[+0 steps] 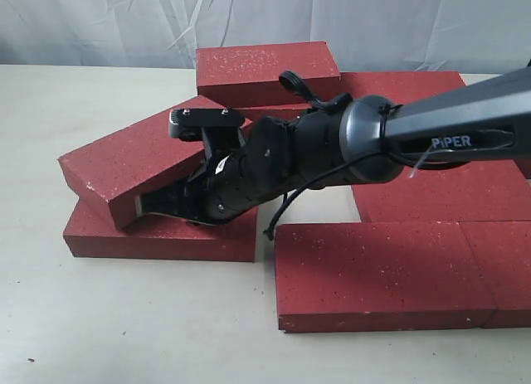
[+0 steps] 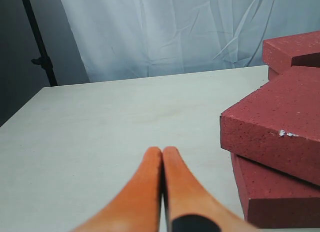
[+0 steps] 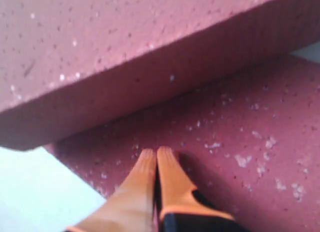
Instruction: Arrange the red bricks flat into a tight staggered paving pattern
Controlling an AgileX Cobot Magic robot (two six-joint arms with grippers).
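A tilted red brick leans with its low end on a flat red brick at the left. My right gripper reaches across from the right. It is shut and empty, with its tips at the flat brick's top, beside the tilted one. In the right wrist view the right gripper rests on the lower brick, just beside the tilted brick. My left gripper is shut and empty over bare table, with the tilted brick and lower brick to one side. It does not show in the exterior view.
Another red brick lies stacked at the back. Several flat bricks lie together at the right, one in front and one behind it. The pale table shows bare at the front left. A white curtain hangs behind.
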